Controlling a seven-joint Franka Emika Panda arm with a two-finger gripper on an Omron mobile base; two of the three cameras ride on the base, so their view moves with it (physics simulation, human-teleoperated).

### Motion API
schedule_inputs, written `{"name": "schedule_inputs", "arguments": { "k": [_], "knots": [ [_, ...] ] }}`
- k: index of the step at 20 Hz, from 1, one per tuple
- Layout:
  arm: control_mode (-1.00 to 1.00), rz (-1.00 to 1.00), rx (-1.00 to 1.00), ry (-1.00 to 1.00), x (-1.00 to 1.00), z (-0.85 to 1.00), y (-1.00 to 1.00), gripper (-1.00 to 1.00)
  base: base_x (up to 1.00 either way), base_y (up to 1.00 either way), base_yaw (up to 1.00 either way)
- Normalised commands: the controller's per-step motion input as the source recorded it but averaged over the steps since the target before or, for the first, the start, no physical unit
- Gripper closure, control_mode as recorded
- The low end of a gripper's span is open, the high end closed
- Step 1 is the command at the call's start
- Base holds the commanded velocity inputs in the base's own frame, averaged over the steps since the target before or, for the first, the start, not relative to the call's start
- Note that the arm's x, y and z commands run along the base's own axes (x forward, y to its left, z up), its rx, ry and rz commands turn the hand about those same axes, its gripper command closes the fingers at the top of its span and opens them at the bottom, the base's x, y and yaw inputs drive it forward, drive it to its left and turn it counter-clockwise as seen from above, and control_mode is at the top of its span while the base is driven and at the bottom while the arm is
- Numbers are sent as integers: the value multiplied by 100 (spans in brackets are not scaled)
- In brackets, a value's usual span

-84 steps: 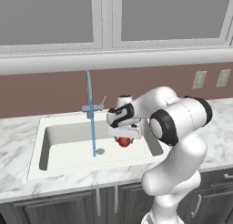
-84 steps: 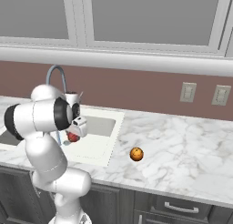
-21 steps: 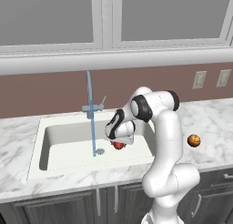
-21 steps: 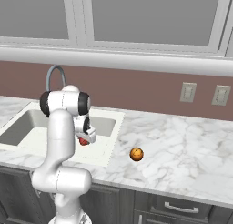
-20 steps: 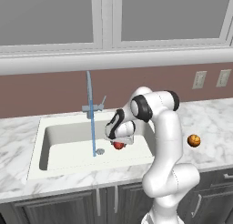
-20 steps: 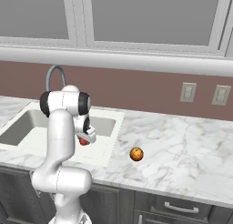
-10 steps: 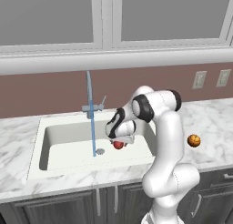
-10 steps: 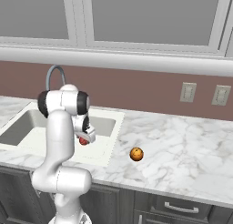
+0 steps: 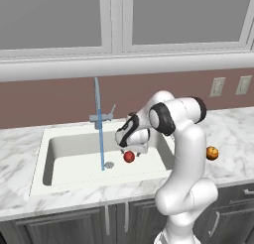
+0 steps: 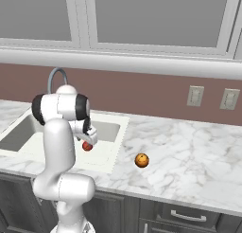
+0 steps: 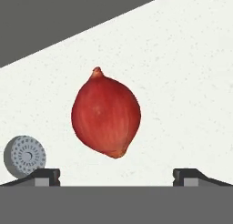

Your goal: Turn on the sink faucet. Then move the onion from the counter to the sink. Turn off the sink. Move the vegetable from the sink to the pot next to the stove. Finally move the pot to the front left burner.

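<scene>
fingers (image 11: 116,175): spread wide, gripping nothing | onion (image 11: 106,119): loose below them, over sink (image 9: 74,149) floor near drain (image 11: 25,156) | readable writing: none

A kitchen: marble counter (image 9: 20,144), inset sink (image 9: 74,151) with gooseneck faucet (image 9: 98,119), cabinets (image 10: 189,218) below

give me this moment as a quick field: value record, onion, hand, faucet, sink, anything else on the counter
onion: red onion lying on the sink floor, apart from both fingertips
hand: hand above the onion, jaws open, holding nothing
fingertips: one dark fingertip on each side, wide of the onion
faucet: sink faucet on, thin blue stream falling near the drain
sink: sink cream-white basin
counter: counter with an orange ball to the right of the sink
</scene>
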Motion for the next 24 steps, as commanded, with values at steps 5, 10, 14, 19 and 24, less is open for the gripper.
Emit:
{"name": "schedule_inputs", "arguments": {
  "k": [5, 10, 14, 19, 24],
  "knots": [
    [-100, 0, 0, -1, -33, 42, 0, -100, 0, 0, 0],
    [-100, 0, 0, -2, -45, 50, 0, -100, 0, 0, 0],
    [-100, 0, 0, -5, -47, 52, 0, -100, 0, 0, 0],
    [-100, 0, 1, -1, -15, 9, -1, -100, 0, 0, 0],
    [-100, 8, 1, -1, 0, 10, 0, -100, 0, 0, 0]
  ]
}}
